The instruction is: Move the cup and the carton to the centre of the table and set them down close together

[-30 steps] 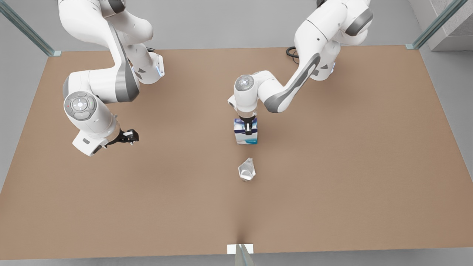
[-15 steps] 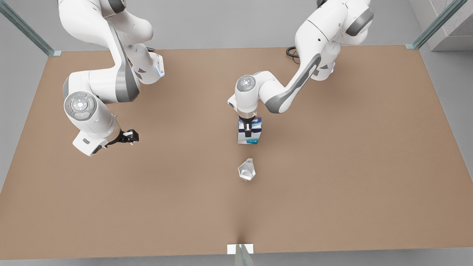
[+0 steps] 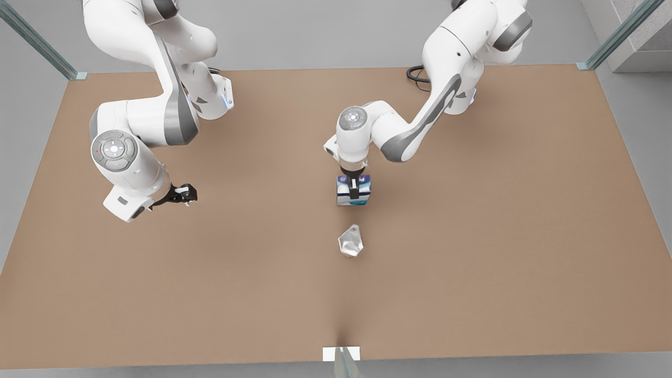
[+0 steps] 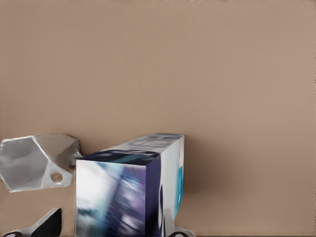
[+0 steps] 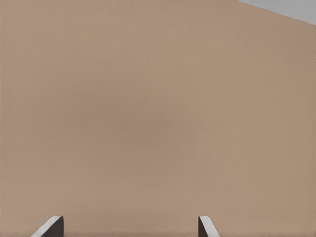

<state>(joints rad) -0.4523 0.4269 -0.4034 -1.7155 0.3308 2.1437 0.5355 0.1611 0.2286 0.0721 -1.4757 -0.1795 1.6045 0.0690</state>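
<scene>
The carton (image 3: 343,198), white with navy and teal, stands at the middle of the brown table (image 3: 499,236). My left gripper (image 3: 354,190) reaches down over it from the arm on the front view's right. In the left wrist view the carton (image 4: 128,192) sits between the gripper's (image 4: 111,228) fingers, with a gap showing beside one fingertip (image 4: 49,223), so the jaws are open around it. The shiny faceted cup (image 3: 350,241) rests a short way nearer the front edge, and the cup (image 4: 37,160) lies just beside the carton. My right gripper (image 3: 185,194) waits open at the front view's left.
A small white tab (image 3: 341,353) marks the table's front edge. A black cable (image 3: 416,76) lies by the arm base at the back. In the right wrist view the right gripper (image 5: 129,226) hangs over bare table (image 5: 158,113).
My left gripper and the carton shifted slightly to the front view's right and toward the cup, and the carton now looks lower. The cup and the right arm have not moved.
</scene>
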